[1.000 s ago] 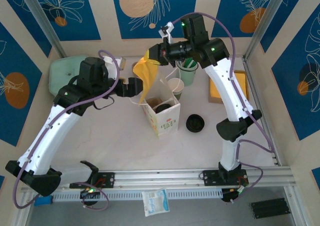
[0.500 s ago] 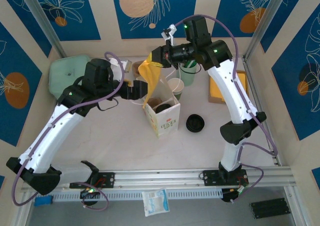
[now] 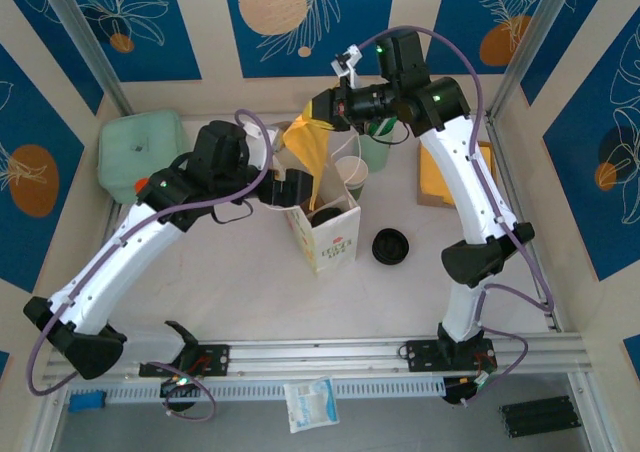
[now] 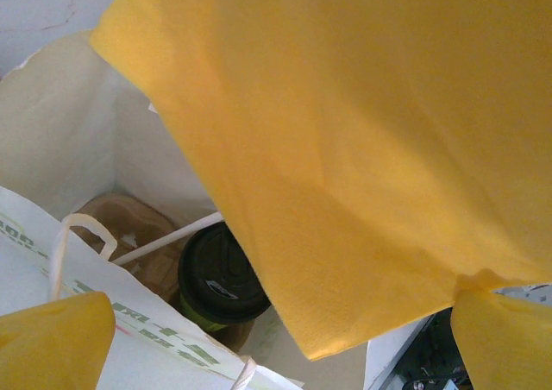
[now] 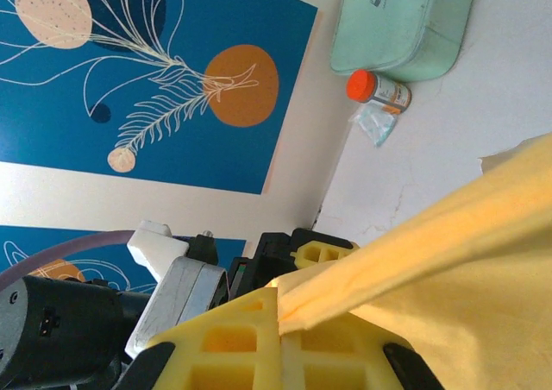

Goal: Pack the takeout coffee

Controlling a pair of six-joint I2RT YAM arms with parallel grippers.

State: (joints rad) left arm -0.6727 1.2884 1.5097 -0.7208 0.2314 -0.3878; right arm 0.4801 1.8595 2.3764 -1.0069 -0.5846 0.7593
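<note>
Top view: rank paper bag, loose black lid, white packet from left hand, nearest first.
1. Paper bag, right beside the left hand, mid-table.
2. Loose black lid, on the table right of the bag.
3. White packet, near edge, below the rail.

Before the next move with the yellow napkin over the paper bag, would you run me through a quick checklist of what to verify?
1. Right fingers shut on the yellow napkin: ok.
2. Napkin hanging over the open mouth of the paper bag: ok.
3. Takeout coffee inside the bag, lid on: ok.
4. Bag standing upright: ok.
5. Left fingers open: ok.
6. Left fingers clear of the bag's rim: cannot tell.
</note>
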